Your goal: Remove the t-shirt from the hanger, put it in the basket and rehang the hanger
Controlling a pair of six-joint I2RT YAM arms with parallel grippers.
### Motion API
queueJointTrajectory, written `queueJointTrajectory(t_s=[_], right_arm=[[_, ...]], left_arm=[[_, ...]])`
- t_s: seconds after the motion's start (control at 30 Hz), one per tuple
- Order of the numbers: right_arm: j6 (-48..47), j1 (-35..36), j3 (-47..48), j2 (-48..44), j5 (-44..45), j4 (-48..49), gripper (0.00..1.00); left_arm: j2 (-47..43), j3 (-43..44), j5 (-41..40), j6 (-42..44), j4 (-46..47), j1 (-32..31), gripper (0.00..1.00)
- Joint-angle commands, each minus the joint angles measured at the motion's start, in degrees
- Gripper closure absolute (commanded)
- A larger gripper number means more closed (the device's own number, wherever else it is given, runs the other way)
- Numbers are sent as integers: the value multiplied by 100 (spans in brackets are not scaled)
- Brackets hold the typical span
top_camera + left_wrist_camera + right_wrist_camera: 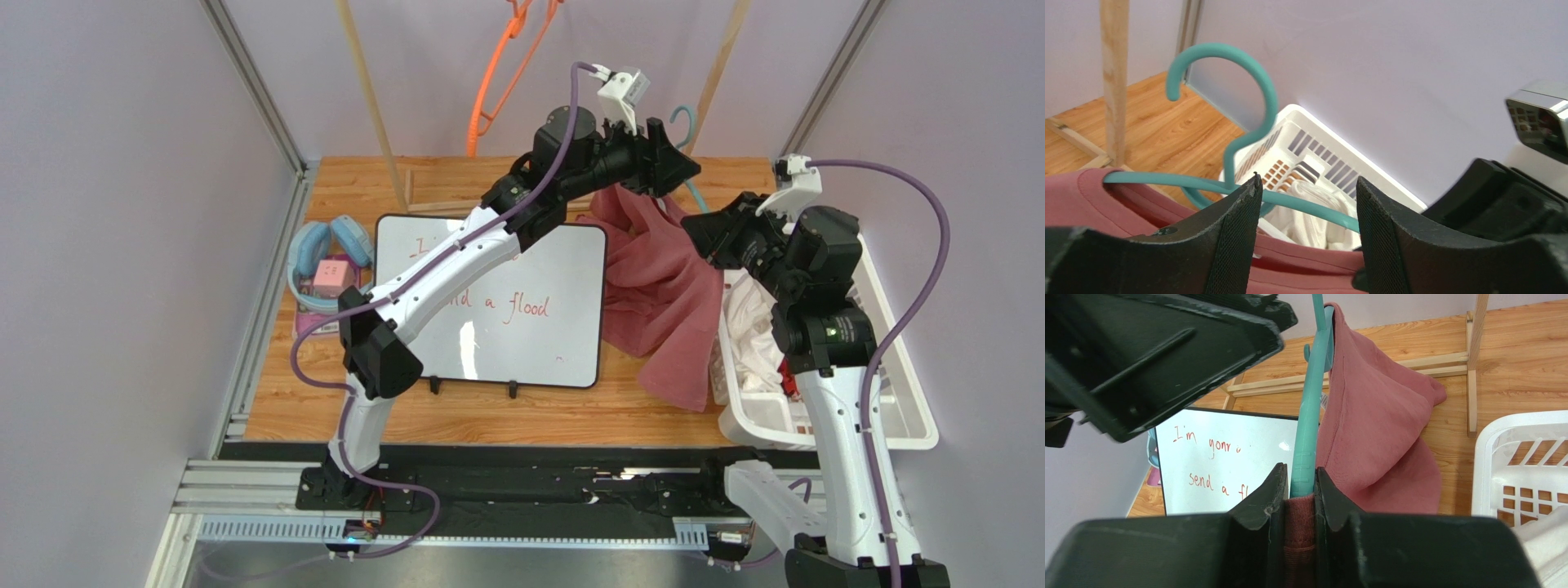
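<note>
A dusty-red t-shirt [656, 300] hangs on a teal hanger [1229, 67] above the table's right middle. My right gripper [1298, 474] is shut on the hanger's arm [1309, 416] together with a fold of the shirt [1376, 416]; in the top view this gripper [708, 233] sits at the shirt's right shoulder. My left gripper [1308, 184] is open at the top of the hanger, and also shows in the top view [675, 159]. The teal bar runs across the gap just past its fingertips [1250, 196], with the shirt's collar [1082, 196] below. Nothing is between its pads.
A whiteboard [491, 300] with red writing lies left of the shirt. A white laundry basket [902, 392] with white cloth stands at the right. An orange hanger [497, 86] hangs on the wooden rack [368, 98] at the back. Blue headphones [325, 251] lie at the left.
</note>
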Motion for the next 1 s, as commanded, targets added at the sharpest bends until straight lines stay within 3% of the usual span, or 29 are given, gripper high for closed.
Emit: queueJointTrajectory(t_s=[0.0,0.27,0.57,0.97], right_arm=[[-94,28,-19,-255,-125,510,100],[-76,36,-125,-316,-160,537,100],[-76,54,-81,-263,-256,563,100],[-199,247,-160,-106,-353,537,100]], left_arm=[[-42,304,-443,165,425,3,37],[-34,163,-795,42,689,126,40],[669,998,-268,-661,619,302,42],[977,1034,215,-1249,1198,302,44]])
